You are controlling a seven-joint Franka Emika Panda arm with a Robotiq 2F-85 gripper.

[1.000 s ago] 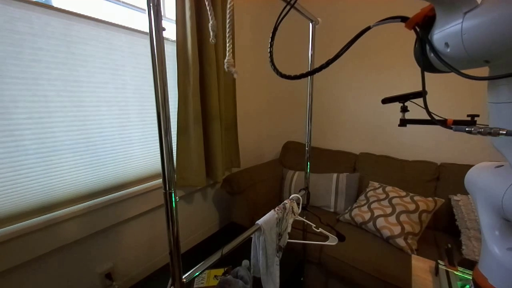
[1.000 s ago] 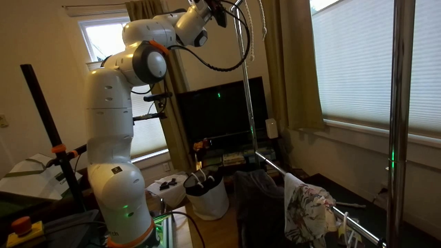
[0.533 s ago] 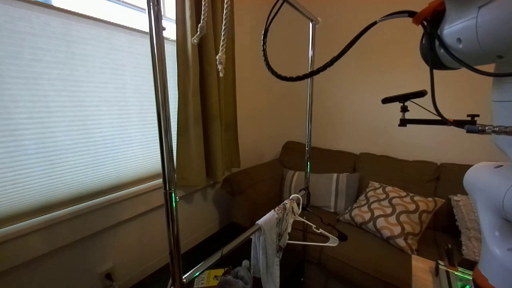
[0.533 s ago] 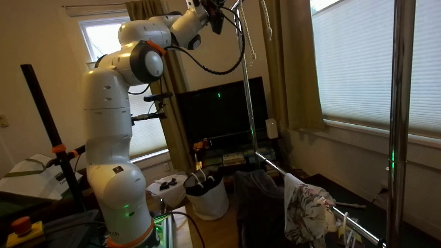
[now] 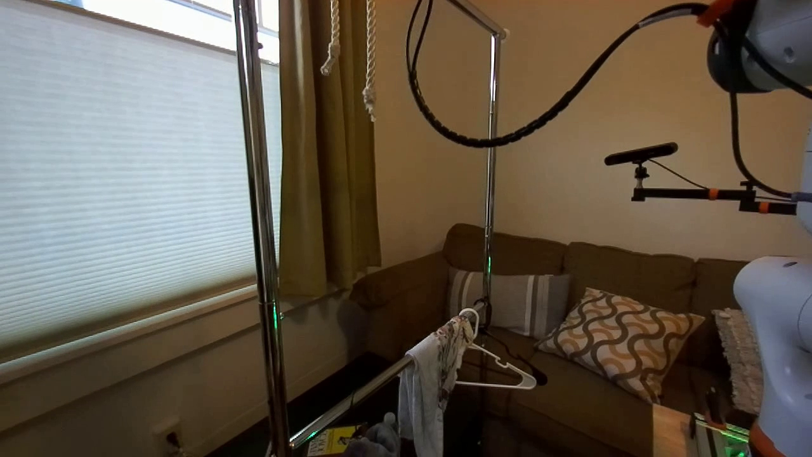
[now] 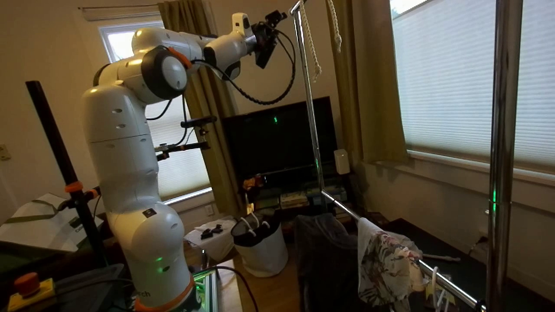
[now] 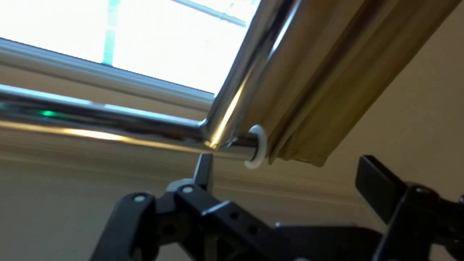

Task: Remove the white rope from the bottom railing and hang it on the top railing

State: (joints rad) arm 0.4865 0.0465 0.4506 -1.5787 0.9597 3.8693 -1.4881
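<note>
Off-white and twisted, the white rope (image 6: 308, 37) is hanging high up in two strands with knotted ends, showing in both exterior views, while its upper part is running out of frame. Where it is crossing a bar is therefore not showing; judging from its height, it is probably lying over the top railing (image 7: 127, 127). The hand (image 7: 286, 159) is gaping wide and gripping nothing. In the wrist view, apparently upside down, it is facing the end of the top railing, where an upright pole (image 7: 248, 72) is meeting the bar just beside a white end cap (image 7: 262, 146); the rope is not appearing there at all. The coming move is turning on that offset: in an exterior view this single hand is pointing towards the capped end, near but seemingly apart, and the strands are dangling past that end, to the right in that view, their long axis running downward, crosswise to the railing. Lower down, the bottom railing (image 5: 368, 390) is carrying a floral cloth (image 6: 383, 268). With the rope apparently up top and the hand free, the task is looking all but done, and the next move is probably calling for a straight retreat, avoiding both bar and strands.
</note>
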